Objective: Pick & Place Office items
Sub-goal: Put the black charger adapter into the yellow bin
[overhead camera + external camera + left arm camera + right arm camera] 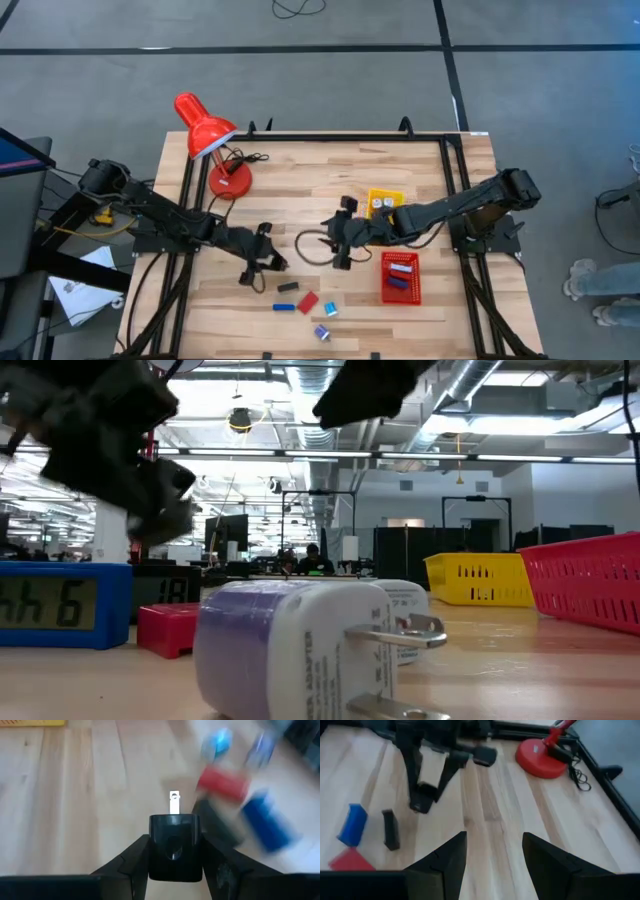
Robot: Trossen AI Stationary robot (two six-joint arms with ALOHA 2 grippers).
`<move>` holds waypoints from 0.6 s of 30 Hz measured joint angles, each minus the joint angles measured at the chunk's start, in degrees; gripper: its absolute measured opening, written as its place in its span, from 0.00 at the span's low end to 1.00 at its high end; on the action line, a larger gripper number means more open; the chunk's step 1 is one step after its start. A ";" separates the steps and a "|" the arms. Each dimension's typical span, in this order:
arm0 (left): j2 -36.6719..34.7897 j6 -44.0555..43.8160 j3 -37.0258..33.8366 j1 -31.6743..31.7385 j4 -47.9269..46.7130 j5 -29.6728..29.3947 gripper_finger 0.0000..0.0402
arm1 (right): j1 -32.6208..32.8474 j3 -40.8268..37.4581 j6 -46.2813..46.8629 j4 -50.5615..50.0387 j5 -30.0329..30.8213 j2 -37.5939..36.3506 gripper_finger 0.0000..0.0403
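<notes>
The left wrist view is smeared where the loose pieces lie, so the red block and blue bar beyond the fingers show only as soft shapes. In the low view a white and lilac plug adapter fills the foreground and hides much of the surface behind it.

The left gripper is above the middle of the surface, towards the front edge, its fingers clenched on a black plug adapter with one silver prong pointing forward. The right gripper is near the centre, fingers partly open and holding nothing.

The remaining office items, a black bar, blue bar, red block and light-blue bit, lie clustered near the front edge. More pieces sit in the red mesh basket and yellow tray.
</notes>
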 joint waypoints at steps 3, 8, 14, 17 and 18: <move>0.04 -7.87 0.12 0.96 5.43 6.94 0.37 | 0.87 0.20 -7.38 5.71 -2.39 3.34 0.46; 0.02 -15.19 0.13 0.81 14.73 14.68 0.38 | 1.62 0.38 -14.98 13.40 -8.00 8.52 0.48; 0.02 -17.99 0.13 1.10 15.65 16.21 0.38 | 2.73 0.49 -20.52 21.89 -11.11 10.92 0.64; 0.02 -19.61 0.13 1.23 15.82 16.21 0.39 | 3.48 0.33 -21.87 23.13 -11.58 10.40 0.71; 0.02 -19.93 0.13 1.25 15.99 16.21 0.39 | 3.70 0.42 -21.46 25.39 -11.64 10.57 0.73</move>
